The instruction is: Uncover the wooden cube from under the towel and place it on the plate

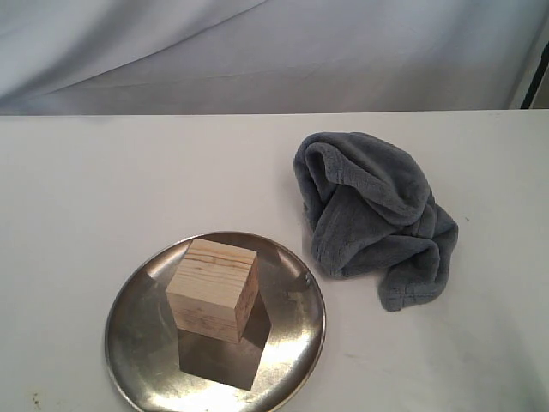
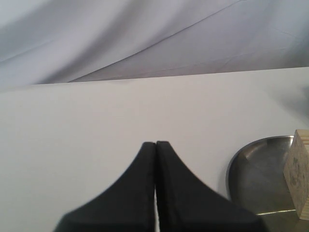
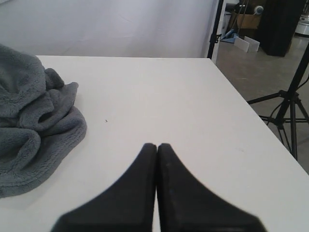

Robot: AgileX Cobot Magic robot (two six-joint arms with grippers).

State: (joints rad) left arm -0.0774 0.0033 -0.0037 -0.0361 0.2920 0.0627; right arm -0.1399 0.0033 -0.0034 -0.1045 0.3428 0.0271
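Observation:
The pale wooden cube [image 1: 213,288] stands on the shiny steel plate [image 1: 137,343] near the table's front, left of centre. The blue-grey towel [image 1: 373,215] lies crumpled to the right of the plate, covering nothing that shows. No gripper appears in the exterior view. In the left wrist view my left gripper [image 2: 156,144] is shut and empty over bare table, with the plate [image 2: 256,174] and a corner of the cube [image 2: 299,174] off to one side. My right gripper [image 3: 157,145] is shut and empty too, apart from the towel [image 3: 34,125].
A white table [image 1: 103,189] carries everything, with a pale cloth backdrop [image 1: 257,51] behind it. The right wrist view shows the table's side edge [image 3: 251,116], then floor and a black tripod stand [image 3: 289,101].

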